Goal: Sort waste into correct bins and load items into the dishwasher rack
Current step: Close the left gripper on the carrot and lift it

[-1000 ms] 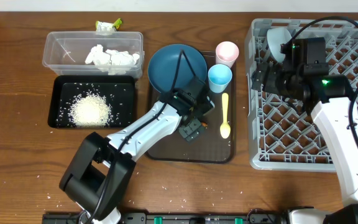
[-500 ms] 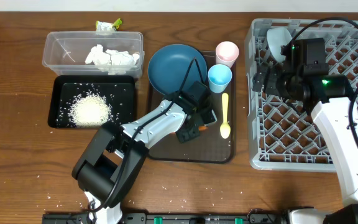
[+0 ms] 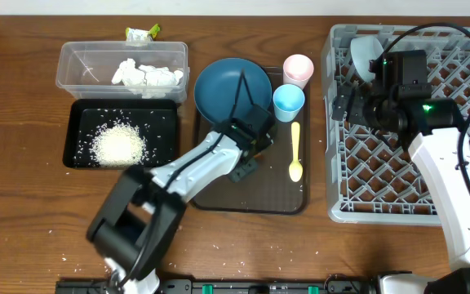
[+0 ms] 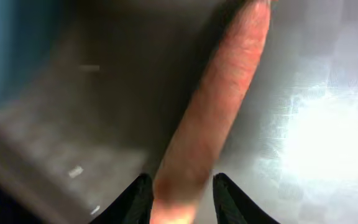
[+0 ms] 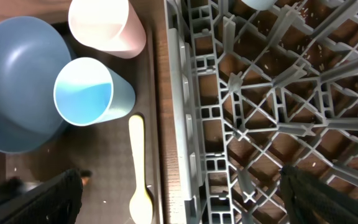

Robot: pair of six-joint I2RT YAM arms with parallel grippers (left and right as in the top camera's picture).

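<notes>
My left gripper (image 3: pixel 250 159) is low over the brown serving tray (image 3: pixel 251 196). In the left wrist view its fingers press both sides of the orange carrot (image 4: pixel 222 106), which points away from the camera. My right gripper (image 3: pixel 341 102) hangs wide open over the left rim of the grey dishwasher rack (image 3: pixel 414 204), holding nothing. The pale bowl (image 3: pixel 364 51) stands in the rack's back left corner. On the serving tray are the dark blue plate (image 3: pixel 232 90), pink cup (image 3: pixel 298 69), light blue cup (image 3: pixel 288 102) and yellow spoon (image 3: pixel 295 151).
The clear tub (image 3: pixel 76 65) at the back left holds white tissues (image 3: pixel 147 75). In front of it the black tray (image 3: pixel 80 155) holds a heap of rice (image 3: pixel 119 145). A green-yellow wrapper (image 3: pixel 142 33) lies behind the tub. Stray rice grains dot the wooden table.
The left gripper's fingers have closed in from wide open onto the carrot, and its wrist has turned a little. The right arm has not moved.
</notes>
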